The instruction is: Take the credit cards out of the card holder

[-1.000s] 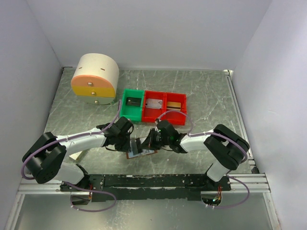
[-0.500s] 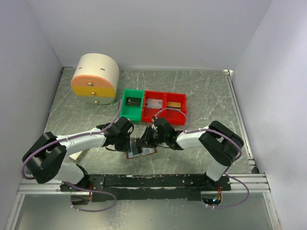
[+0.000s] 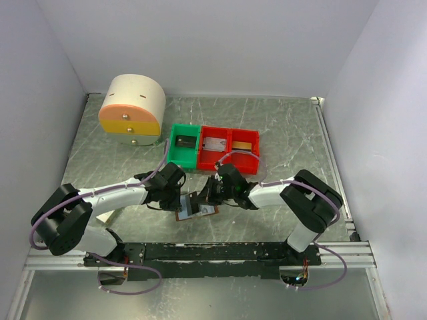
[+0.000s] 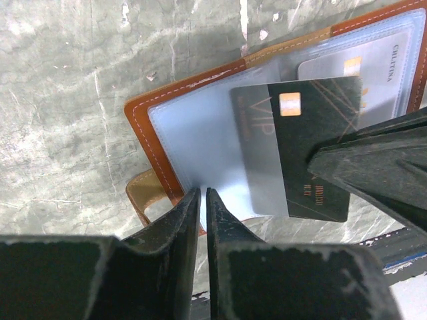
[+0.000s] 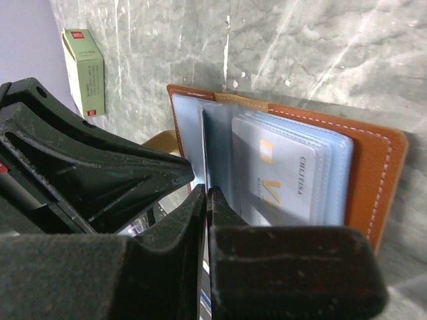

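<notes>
The brown card holder (image 4: pixel 175 85) lies open on the table near the front edge, pale-blue panels up, its brown tab (image 4: pixel 138 193) at the left edge. It also shows in the top view (image 3: pixel 198 211) and the right wrist view (image 5: pixel 373 167). My left gripper (image 4: pixel 203 192) is shut on the edge of a pale-blue panel. My right gripper (image 5: pixel 206 190) is shut on a black card (image 4: pixel 313 127) that sticks partly out of its sleeve; its fingers (image 4: pixel 380 167) show in the left wrist view. A silver card (image 5: pixel 287 180) sits in the other panel.
A green bin (image 3: pixel 183 145) and two red bins (image 3: pixel 230 150) stand just behind the card holder. A round cream drawer unit (image 3: pixel 132 109) is at the back left. A small green-and-white box (image 5: pixel 87 70) lies to the left of the holder.
My right gripper shifted a little left, then back right, staying at the card holder. My left arm has held still.
</notes>
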Tool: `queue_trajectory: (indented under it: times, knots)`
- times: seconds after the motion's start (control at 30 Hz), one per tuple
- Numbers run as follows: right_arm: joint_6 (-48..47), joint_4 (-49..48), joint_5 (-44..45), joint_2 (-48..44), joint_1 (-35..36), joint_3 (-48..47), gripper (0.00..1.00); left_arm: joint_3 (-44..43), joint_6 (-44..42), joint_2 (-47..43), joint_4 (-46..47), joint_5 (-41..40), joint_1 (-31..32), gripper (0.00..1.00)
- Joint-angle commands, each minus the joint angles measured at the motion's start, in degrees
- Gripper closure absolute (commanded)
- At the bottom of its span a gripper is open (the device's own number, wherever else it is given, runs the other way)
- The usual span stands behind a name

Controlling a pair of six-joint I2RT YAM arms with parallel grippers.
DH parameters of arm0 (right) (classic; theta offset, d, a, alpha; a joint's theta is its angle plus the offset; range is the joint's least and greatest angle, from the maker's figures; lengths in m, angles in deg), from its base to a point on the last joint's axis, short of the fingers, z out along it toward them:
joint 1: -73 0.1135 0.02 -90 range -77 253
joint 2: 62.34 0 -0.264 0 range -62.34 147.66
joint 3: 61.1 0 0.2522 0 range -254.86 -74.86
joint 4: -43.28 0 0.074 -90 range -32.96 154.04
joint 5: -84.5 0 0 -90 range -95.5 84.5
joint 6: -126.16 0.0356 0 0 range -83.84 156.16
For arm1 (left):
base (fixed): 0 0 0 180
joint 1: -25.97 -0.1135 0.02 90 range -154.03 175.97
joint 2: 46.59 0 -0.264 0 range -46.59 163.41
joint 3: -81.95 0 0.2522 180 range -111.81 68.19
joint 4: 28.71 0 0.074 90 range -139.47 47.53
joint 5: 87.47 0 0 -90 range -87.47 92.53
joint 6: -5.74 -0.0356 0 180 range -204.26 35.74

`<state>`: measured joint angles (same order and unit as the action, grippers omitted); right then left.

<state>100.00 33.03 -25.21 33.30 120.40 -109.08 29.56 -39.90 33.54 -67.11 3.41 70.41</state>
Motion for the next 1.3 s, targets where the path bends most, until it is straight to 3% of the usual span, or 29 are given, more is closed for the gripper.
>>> queue_trajectory:
  times: [0.0,0.3,0.43,0.93,1.27]
  knots:
    - [-0.9,-0.5,-0.6,-1.6,-0.8,1.6,0.95,-0.1,-0.8,0.7,-0.3,-1.5,-0.2,0.8]
    - [-1.4,-2.1,-3.6,0.6,-0.8,0.1,0.74,-0.5,-1.1,1.1,-0.1,-1.2,-0.2,0.81]
    - [-2.0,-1.7,-4.3,1.1,-0.3,-0.5,0.73,-0.4,-1.1,1.2,0.0,-1.0,-0.3,0.81]
    - [1.3,-6.3,-3.8,3.2,0.4,0.5,0.85,-0.6,-1.1,0.7,-0.4,-1.2,-0.2,0.81]
    - [0.5,-2.7,-1.1,-0.2,0.5,1.2,0.98,-0.6,-1.0,0.6,-0.3,-1.3,-0.2,0.8]
